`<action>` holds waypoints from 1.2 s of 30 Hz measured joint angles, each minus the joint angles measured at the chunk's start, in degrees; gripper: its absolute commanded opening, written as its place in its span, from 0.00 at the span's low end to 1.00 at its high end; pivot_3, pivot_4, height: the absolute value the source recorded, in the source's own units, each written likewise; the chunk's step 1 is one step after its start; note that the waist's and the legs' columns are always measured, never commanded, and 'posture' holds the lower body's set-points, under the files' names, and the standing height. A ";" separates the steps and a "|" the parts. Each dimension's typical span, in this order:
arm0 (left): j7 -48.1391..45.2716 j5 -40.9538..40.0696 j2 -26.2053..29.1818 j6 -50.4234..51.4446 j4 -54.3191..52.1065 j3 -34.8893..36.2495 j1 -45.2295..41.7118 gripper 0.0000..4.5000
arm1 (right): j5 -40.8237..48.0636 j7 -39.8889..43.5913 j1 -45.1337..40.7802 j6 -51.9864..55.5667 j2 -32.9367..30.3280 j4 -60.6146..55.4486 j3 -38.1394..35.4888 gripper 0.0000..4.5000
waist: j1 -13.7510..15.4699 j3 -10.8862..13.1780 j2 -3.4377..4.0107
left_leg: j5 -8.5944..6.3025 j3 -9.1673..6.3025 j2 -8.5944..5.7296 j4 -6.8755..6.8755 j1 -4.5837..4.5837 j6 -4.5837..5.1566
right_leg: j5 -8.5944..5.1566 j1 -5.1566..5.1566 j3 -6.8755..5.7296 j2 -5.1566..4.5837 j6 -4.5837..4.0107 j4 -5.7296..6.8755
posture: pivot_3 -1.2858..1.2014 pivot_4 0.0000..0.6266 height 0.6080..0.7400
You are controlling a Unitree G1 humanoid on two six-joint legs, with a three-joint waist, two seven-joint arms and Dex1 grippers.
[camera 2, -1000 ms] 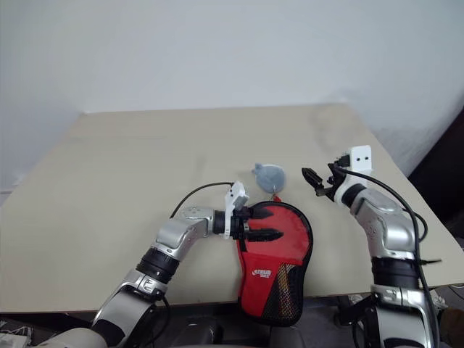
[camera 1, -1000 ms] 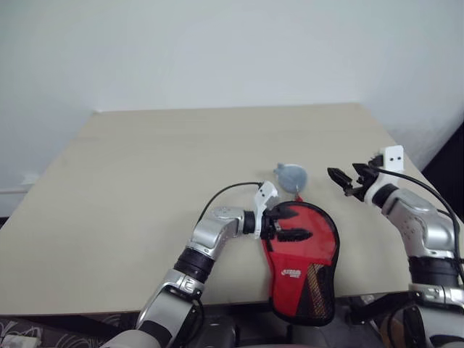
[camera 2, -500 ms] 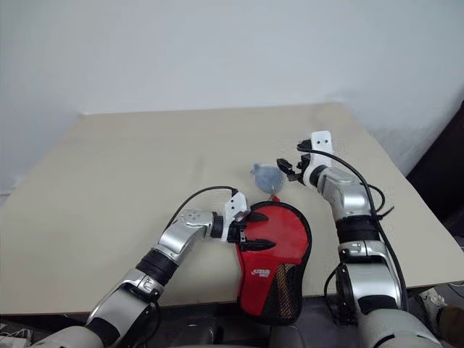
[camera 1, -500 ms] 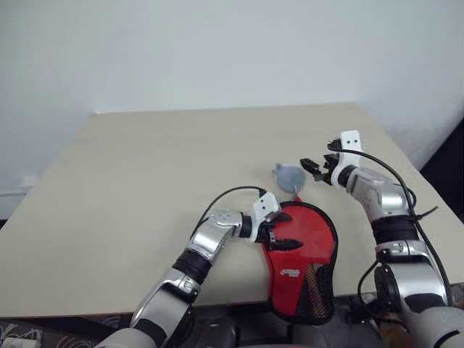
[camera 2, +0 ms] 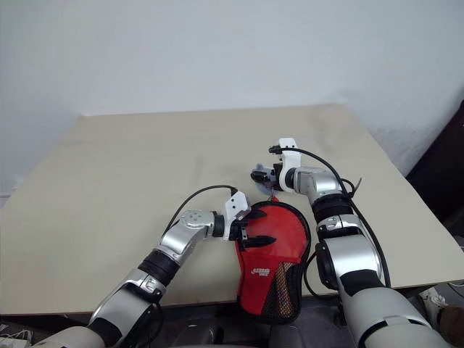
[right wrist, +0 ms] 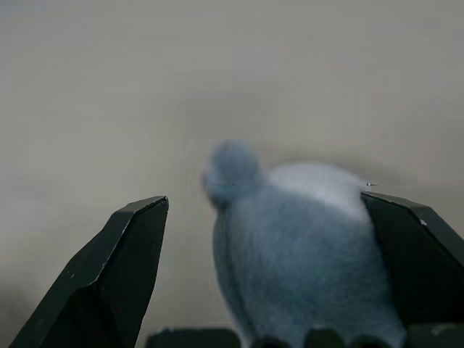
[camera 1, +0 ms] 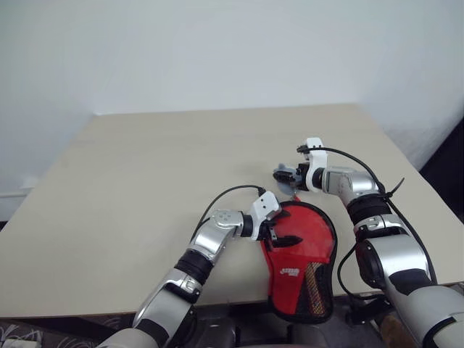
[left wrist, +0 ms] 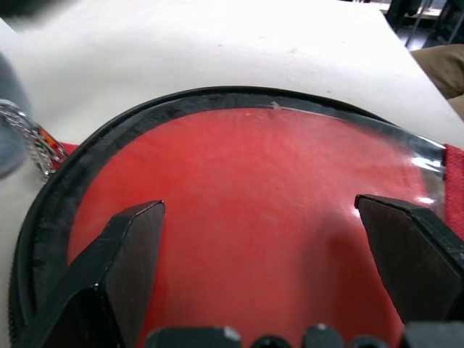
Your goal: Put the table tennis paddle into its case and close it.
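We have the case (camera 1: 301,254) lying at the near table (camera 1: 145,181) edge, its narrow end hanging over at six o'clock. Our left gripper (camera 1: 281,230) sits on its round red top, jaws wide, apparently pinning it flat. We see no paddle; presumably it's zipped inside. At twelve o'clock from the case, our right gripper (camera 1: 285,176) brackets the grey-blue lump (right wrist: 304,254) with jaws wide, not yet pinching, likely because that lump hangs off the zip.
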 measured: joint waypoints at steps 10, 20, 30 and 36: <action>1.63 0.97 0.11 -0.21 0.33 1.18 0.07 1.00 | -3.94 0.52 -1.52 0.79 -0.25 2.00 1.36 0.49 | -1.38 -0.16 0.22 | 0.00 -0.04 0.00 -0.01 0.04 -0.01 | 0.00 0.01 -0.02 0.00 0.00 0.05 | 0.52 0.00 1.00; 1.37 1.88 -0.14 -0.27 0.53 0.80 -0.18 1.00 | -4.94 -0.53 5.20 1.41 -0.93 -9.46 2.33 0.00 | -1.24 -0.30 0.30 | 0.00 -0.06 -0.02 -0.01 0.03 -0.01 | -0.01 0.04 -0.04 -0.03 0.01 0.04 | 0.52 0.00 1.00; 0.99 3.13 -0.84 -0.89 1.29 0.58 -0.75 1.00 | -4.37 -10.96 13.95 1.67 -4.93 -18.98 -4.94 0.00 | -0.75 -0.31 0.31 | 0.00 -0.06 -0.08 0.04 -0.02 0.00 | -0.02 0.06 -0.05 -0.09 0.02 0.02 | 0.52 0.00 1.00; 0.95 3.16 -1.71 -0.91 1.16 0.27 -0.48 1.00 | -0.13 -11.38 23.08 8.28 -8.32 -32.60 -10.35 0.00 | 0.70 -0.30 0.30 | 0.00 -0.06 -0.09 0.05 -0.08 0.01 | -0.04 0.05 -0.06 -0.10 0.04 -0.02 | 0.52 0.00 1.00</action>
